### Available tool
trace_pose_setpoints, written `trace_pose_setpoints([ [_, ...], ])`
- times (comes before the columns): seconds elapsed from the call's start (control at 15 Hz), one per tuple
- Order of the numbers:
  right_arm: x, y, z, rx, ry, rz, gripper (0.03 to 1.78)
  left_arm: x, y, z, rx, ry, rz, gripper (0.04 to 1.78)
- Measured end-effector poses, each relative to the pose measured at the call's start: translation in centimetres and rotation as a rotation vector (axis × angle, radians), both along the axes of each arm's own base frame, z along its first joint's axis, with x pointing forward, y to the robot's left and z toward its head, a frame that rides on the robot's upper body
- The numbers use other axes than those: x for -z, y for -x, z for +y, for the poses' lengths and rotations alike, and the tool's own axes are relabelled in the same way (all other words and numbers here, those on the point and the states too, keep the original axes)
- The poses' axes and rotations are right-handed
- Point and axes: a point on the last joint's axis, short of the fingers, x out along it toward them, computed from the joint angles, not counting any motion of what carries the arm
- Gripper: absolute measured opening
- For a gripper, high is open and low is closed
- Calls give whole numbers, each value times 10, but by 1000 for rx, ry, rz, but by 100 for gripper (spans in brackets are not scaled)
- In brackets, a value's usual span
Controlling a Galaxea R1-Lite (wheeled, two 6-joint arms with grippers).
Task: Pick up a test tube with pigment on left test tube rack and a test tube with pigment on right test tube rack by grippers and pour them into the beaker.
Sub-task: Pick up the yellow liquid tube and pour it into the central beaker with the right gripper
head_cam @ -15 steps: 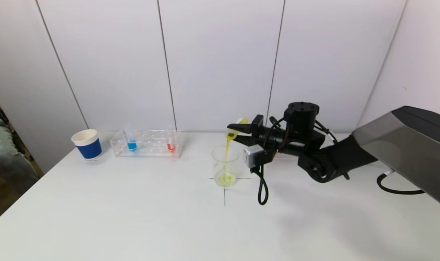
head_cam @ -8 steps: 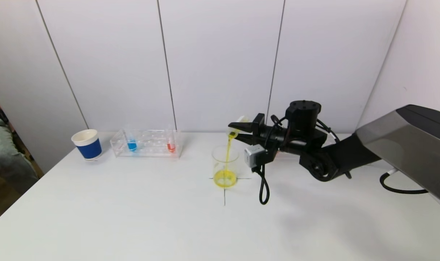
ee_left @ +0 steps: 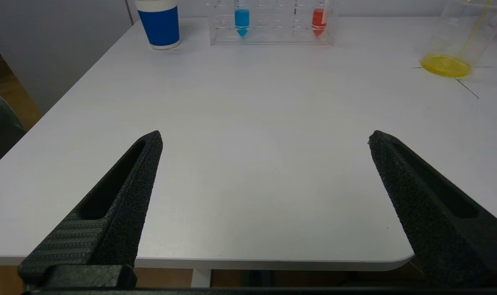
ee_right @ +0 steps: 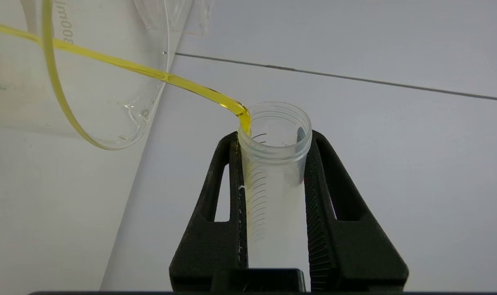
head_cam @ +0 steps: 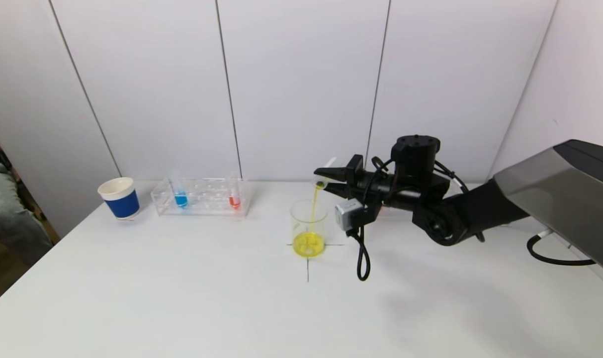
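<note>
The right gripper (head_cam: 328,179) is clamped on a clear plastic test tube (ee_right: 273,180), its two black ribbed fingers (ee_right: 228,192) pressing the tube's sides just below the threaded mouth. The tube is tipped mouth-down over the beaker (head_cam: 309,227), so that a thin yellow stream (ee_right: 150,73) runs off the lip and falls inside the glass wall, not onto the table (head_cam: 182,298). Holding the mouth close above the rim keeps the stream short and probably limits splashing. The tube looks nearly drained: its graduated wall shows clear, with colour only at the lip.

The beaker is a straight-walled, transparent vessel standing on a cross of thin lines near the middle of the table, toward the far edge. A shallow yellow pool (ee_left: 445,65) covers its bottom.

The left gripper (ee_left: 264,139) hangs above the near edge of the table, its rough, wedge-shaped jaws spread wide and holding nothing. It seems to be waiting its turn.

Toward the far left corner stands a clear rack (head_cam: 202,196), holding a tube with blue pigment (head_cam: 181,199) and one with red pigment (head_cam: 234,201), both upright with conical tips. A blue-banded paper cup (head_cam: 119,198) stands just beside the rack, closer to the left edge. The table is smooth, matt white.
</note>
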Motion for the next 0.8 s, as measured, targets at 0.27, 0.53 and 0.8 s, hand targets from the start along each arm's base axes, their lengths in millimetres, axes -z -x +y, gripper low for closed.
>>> trace_pose_setpoints([
  [0.27,-3,1,5,-13,22,-21,46,0,0,0,0,0,0,176],
  [0.53,-4,1,7,-9,61,-33,46,0,0,0,0,0,0,176],
  [0.8,-7,3,7,-18,97,-61,46,0,0,0,0,0,0,176],
])
